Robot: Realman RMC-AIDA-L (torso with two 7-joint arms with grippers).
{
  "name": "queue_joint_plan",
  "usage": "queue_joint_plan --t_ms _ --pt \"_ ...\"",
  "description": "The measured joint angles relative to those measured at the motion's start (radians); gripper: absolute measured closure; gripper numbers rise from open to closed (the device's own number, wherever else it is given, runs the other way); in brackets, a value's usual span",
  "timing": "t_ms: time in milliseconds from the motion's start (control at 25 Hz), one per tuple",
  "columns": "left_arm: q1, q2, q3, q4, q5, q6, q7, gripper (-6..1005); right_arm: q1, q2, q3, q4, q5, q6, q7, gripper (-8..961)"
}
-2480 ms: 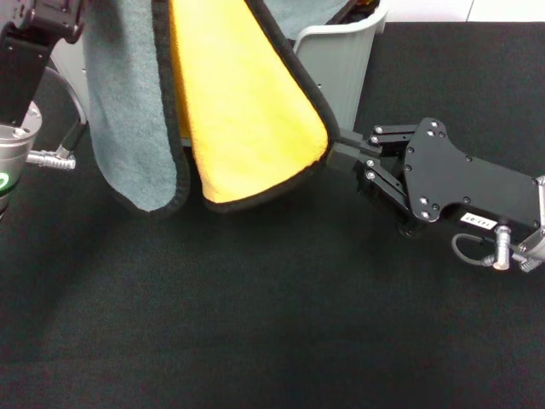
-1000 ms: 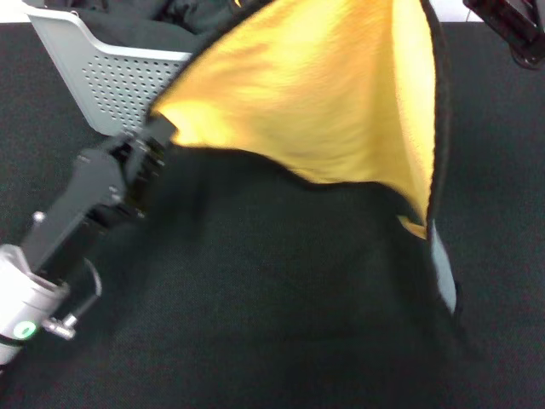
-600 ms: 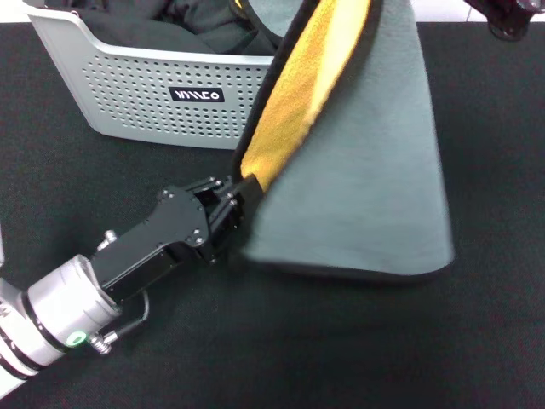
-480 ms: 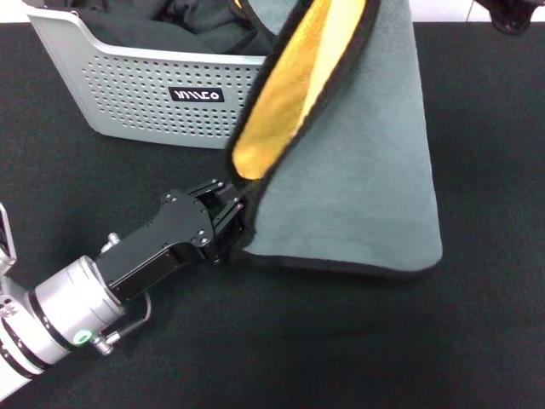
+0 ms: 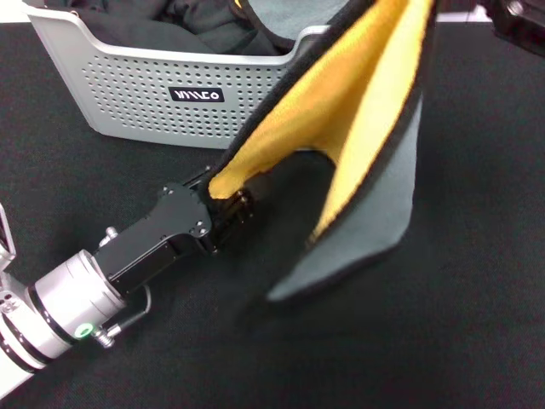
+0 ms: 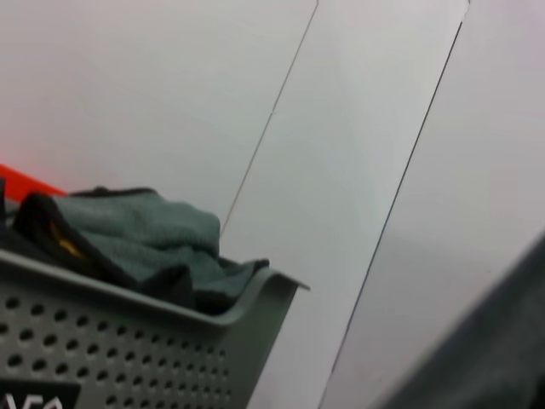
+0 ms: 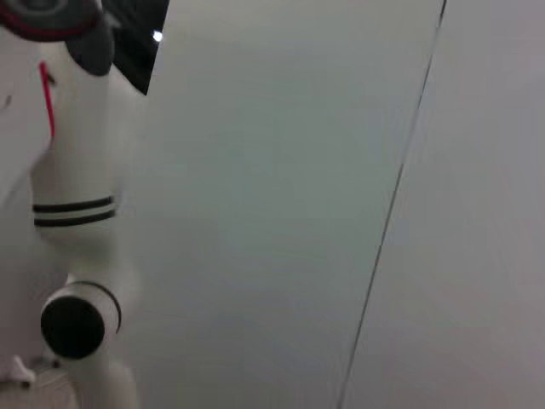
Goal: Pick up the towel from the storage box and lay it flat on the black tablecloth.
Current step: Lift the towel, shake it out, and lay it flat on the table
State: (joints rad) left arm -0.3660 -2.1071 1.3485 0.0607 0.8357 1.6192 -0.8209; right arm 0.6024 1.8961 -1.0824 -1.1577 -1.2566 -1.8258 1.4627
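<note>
The towel [image 5: 358, 111] hangs in the air from the top right, sloping down to the left, yellow side facing me and grey-green side showing along its low right flap. My left gripper [image 5: 226, 198] is opening at its lower left corner, just above the black tablecloth [image 5: 426, 341] and in front of the storage box [image 5: 128, 94]. My right gripper [image 5: 515, 17] is at the top right edge, beside the towel's upper end, which runs out of view. The left wrist view shows the storage box [image 6: 128, 341] rim and a dark grey edge of cloth.
Black cloths [image 5: 170, 17] and a grey-green cloth [image 6: 136, 226] lie bunched in the storage box at the back left. A white robot part [image 7: 77, 213] and a pale wall fill the right wrist view. The tablecloth stretches wide to the front and right.
The towel has swung open: its yellow side now faces me and the grey-green flap now hangs on the right. My left gripper is opening at the corner, much lower than before.
</note>
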Motion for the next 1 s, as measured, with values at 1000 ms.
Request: queue_joint_plan --t_ms 1000 --pt "-0.002 -0.001 0.003 -0.001 -0.034 0.060 0.041 570 0.022 -0.052 0.131 -0.020 -0.099 -0.062 0.058 953"
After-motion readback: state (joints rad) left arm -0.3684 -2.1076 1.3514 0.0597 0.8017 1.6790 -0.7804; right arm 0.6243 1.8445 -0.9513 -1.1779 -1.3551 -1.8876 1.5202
